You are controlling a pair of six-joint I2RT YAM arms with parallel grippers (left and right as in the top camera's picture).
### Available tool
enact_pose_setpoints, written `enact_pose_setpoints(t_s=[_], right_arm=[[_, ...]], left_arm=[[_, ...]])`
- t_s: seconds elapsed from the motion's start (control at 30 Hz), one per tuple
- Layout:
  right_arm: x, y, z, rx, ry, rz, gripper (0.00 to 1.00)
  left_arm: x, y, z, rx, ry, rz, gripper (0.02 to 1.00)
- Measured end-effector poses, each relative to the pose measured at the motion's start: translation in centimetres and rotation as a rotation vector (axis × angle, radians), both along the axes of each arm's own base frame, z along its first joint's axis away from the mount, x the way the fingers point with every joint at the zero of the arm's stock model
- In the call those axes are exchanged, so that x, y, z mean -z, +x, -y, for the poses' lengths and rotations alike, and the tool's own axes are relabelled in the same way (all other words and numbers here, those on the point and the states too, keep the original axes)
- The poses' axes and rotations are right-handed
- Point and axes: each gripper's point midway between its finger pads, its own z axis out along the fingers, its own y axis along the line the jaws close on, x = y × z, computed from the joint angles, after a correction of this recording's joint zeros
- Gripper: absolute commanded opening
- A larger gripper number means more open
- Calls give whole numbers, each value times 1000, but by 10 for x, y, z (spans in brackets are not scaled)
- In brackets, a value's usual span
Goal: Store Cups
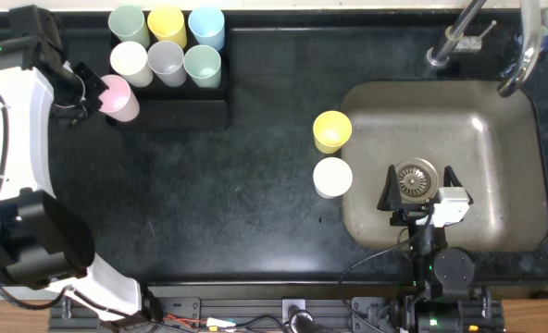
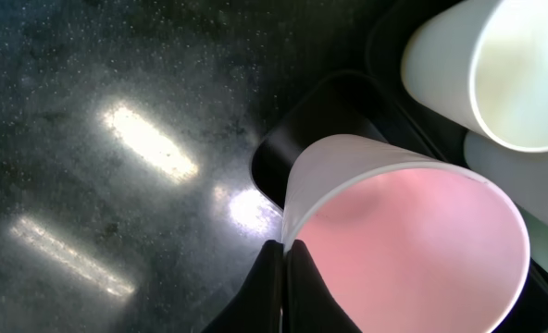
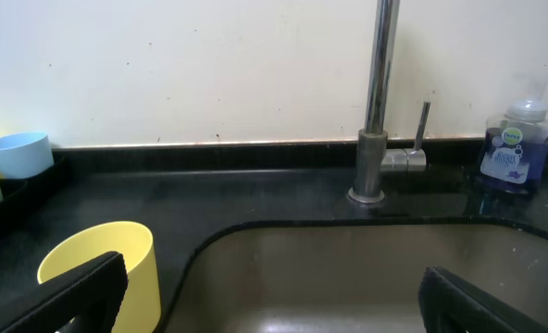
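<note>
A pink cup hangs tilted at the left end of the black tray, my left gripper shut on its rim. Up close the fingers pinch the pink cup's wall above an empty slot of the tray. Several cups stand in the tray, among them a white one. A yellow cup and a white cup stand on the counter by the sink's left edge. My right gripper is open over the sink, with the yellow cup off to one side.
The steel sink fills the right side, with the faucet and a soap bottle behind it. Dark counter lies bare between tray and sink. A white wall backs the counter.
</note>
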Motion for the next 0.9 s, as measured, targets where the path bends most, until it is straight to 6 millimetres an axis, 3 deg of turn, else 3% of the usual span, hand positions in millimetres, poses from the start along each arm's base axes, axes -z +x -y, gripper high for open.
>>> enact_pose_setpoints(t_s=[0.47, 0.9], right_arm=[[0, 0, 0, 0, 0, 0, 998], [0, 0, 0, 0, 0, 0, 998]], left_arm=[[29, 14, -3, -1, -9, -27, 36], [38, 24, -5, 0, -8, -14, 36]])
